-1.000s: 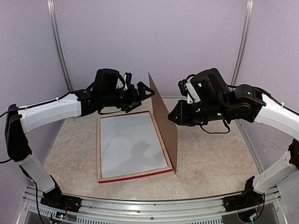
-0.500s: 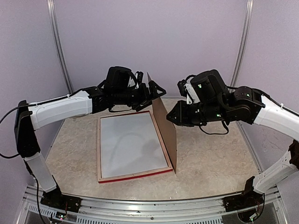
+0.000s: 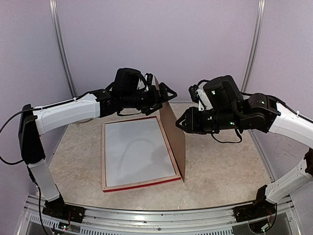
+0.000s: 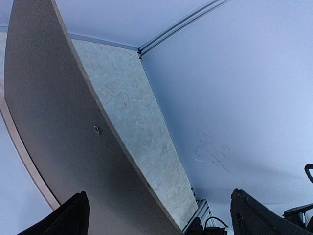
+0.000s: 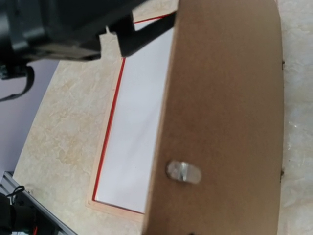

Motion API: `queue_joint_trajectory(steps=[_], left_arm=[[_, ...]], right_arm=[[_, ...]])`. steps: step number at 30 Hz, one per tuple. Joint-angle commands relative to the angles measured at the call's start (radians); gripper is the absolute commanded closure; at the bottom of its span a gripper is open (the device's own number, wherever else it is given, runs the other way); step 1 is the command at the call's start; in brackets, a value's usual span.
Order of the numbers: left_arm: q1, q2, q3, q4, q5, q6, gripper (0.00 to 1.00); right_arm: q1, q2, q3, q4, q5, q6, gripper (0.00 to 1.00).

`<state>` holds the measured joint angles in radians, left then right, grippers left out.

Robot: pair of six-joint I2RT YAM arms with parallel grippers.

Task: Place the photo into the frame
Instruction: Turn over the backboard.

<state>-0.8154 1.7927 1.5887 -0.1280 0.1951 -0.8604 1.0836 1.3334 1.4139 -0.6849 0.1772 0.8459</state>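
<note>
Frame (image 3: 142, 185) is lying flat on the desk (image 3: 220, 166), lower down and nearer than both sets of jaws. Its red edge is closest and there's pale wood along the sides. A white sheet (image 3: 137, 152) fills the opening, and honestly I can't tell whether that's the photo turned over.

A brown backing board (image 3: 173, 139) stands upright on its long edge, along the frame's side toward the right jaws. That puts it between the two sets of jaws.

The right jaws are nosed up to the board's top edge from its outer face. Their wrist view is mostly board, with a little metal turn clip (image 5: 183, 171) and part of the frame, so I can't tell if they're apart or together.

Further back, the left jaws are spread wide at the board's far top corner. The board's edge runs between the two fingers (image 4: 73, 215), but I can't tell if either one touches it. Beyond the jaws there's a plain pale wall (image 3: 156, 39).
</note>
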Motion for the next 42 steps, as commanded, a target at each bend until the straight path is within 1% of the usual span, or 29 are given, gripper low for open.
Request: queue_joint_trajectory(steps=[1,4,7,13,16,19,22,27,30,34,38,42], left_arm=[[-0.008,0.018,0.033,0.011,0.003,-0.002,0.01],[-0.01,0.019,0.033,0.01,0.001,-0.003,0.01],[-0.01,0.018,0.029,0.01,0.0,-0.002,0.01],[-0.011,0.015,0.026,0.009,-0.002,-0.002,0.01],[-0.011,0.014,0.021,0.008,-0.001,-0.003,0.01],[-0.011,0.009,0.017,0.008,0.0,-0.001,0.01],[-0.011,0.003,0.012,0.008,-0.002,-0.001,0.01],[-0.011,-0.013,-0.007,0.01,-0.002,-0.004,0.01],[-0.011,-0.022,-0.019,0.01,-0.002,-0.006,0.01],[-0.011,-0.034,-0.048,0.014,0.004,-0.016,0.01],[-0.008,-0.056,-0.088,0.017,0.002,-0.023,0.01],[0.001,-0.094,-0.136,0.023,0.003,-0.025,0.01]], right_arm=[[0.0,-0.061,-0.033,0.0,0.008,-0.004,0.72],[-0.008,-0.108,-0.076,0.043,-0.001,-0.003,0.69],[-0.019,-0.136,-0.112,0.106,-0.045,-0.014,0.68],[-0.021,-0.116,-0.138,0.201,-0.169,-0.043,0.67],[-0.022,-0.114,-0.14,0.205,-0.173,-0.044,0.66],[-0.036,-0.142,-0.148,0.182,-0.133,-0.026,0.66],[-0.093,-0.201,-0.196,0.171,-0.107,0.003,0.67],[-0.211,-0.266,-0.306,0.159,-0.12,0.031,0.67],[-0.257,-0.249,-0.362,0.165,-0.152,0.029,0.67],[-0.313,-0.201,-0.436,0.222,-0.215,0.023,0.67],[-0.364,-0.139,-0.501,0.302,-0.268,0.017,0.67],[-0.4,-0.04,-0.552,0.398,-0.327,-0.006,0.67]])
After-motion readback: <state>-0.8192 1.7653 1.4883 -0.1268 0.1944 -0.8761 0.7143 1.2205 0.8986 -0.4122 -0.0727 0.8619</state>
